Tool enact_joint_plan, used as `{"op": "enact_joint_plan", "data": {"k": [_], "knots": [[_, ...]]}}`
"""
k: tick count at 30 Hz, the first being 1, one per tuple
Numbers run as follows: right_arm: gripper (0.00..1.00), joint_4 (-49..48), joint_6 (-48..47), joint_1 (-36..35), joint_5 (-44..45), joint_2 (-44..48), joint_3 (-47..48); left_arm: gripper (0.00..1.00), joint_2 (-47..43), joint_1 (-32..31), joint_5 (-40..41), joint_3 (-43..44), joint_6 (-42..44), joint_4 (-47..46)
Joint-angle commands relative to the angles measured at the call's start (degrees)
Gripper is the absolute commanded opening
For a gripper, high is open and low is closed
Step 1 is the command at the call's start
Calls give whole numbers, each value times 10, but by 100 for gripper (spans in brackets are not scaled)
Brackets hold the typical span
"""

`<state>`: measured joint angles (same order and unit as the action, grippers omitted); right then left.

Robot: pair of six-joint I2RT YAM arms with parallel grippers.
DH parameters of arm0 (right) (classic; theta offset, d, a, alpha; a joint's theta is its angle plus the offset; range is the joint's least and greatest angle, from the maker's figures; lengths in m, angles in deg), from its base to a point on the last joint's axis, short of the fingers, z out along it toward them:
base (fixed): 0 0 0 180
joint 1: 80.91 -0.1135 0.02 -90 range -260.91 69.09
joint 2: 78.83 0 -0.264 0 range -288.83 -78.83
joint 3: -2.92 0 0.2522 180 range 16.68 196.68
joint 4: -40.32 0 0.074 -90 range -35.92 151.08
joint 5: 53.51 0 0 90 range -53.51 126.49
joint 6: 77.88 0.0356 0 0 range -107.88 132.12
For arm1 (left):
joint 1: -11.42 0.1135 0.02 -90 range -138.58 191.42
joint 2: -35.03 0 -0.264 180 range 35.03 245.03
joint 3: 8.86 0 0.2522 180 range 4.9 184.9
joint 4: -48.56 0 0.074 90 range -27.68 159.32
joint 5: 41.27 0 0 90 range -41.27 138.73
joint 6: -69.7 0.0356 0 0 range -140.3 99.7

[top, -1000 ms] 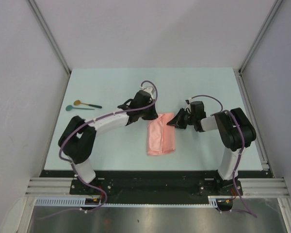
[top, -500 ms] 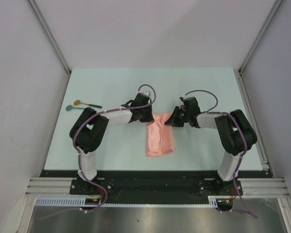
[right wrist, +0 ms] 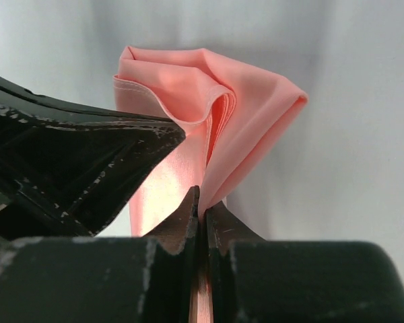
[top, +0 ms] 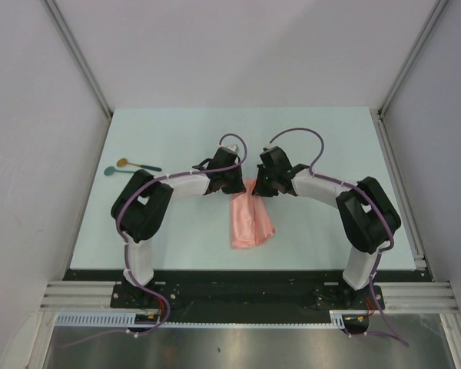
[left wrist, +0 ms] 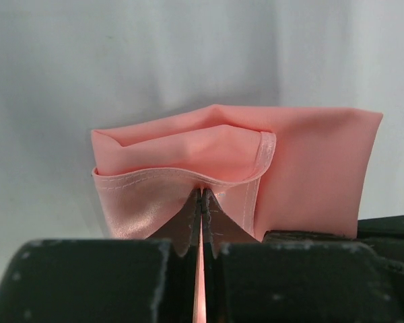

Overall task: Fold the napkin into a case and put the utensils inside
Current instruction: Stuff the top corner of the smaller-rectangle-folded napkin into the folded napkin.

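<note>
Napkin: I see the salmon-pink napkin [top: 252, 221] folded into a narrow layered strip at the middle of the table [top: 177, 131]. Its long axis runs from near to far, and its far end is lifted between the 2 arms.
Left gripper: I read the left gripper [left wrist: 201, 196] as clenched on the napkin. In its wrist view the 2 fingers meet with a thin pink edge pinched between them, below a glossy hemmed fold.
Right gripper: the right gripper [right wrist: 202, 200] is likewise clamped on the napkin, its fingers closed on a bunched pink layer. The left gripper's black body, just beside it, fills the left of that view.
Arms: from above I see both wrists converge over the far end of the strip, the 2 grippers close together.
Cloth shape: the raised end gapes as a pocket of several layers, while the near end lies flat on the table.
Utensils: the spoon with the golden-brown bowl [top: 140, 165] and the spoon with the teal-green bowl [top: 127, 172] lie side by side near the table's left edge. They are well apart from the napkin, with bowls to the left and handles pointing right.
</note>
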<state>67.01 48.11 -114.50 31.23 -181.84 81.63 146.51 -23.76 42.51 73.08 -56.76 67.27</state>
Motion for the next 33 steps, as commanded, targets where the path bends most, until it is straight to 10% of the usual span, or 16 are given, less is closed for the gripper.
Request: {"op": "enact_joint_plan", "data": {"k": [1,12,20,33], "knots": [[0,48,7,-29,86,-14,34,0,7,1,-19,0,-26,-25],[0,85,95,-67,147,-64,91,0,-8,10,-54,-20,-37,-37],[0,163,131,-86,212,-99,134,33,-106,52,-90,-72,-52,-34],[0,298,117,-132,343,-149,240,17,-190,85,-48,-191,-111,-21]]}}
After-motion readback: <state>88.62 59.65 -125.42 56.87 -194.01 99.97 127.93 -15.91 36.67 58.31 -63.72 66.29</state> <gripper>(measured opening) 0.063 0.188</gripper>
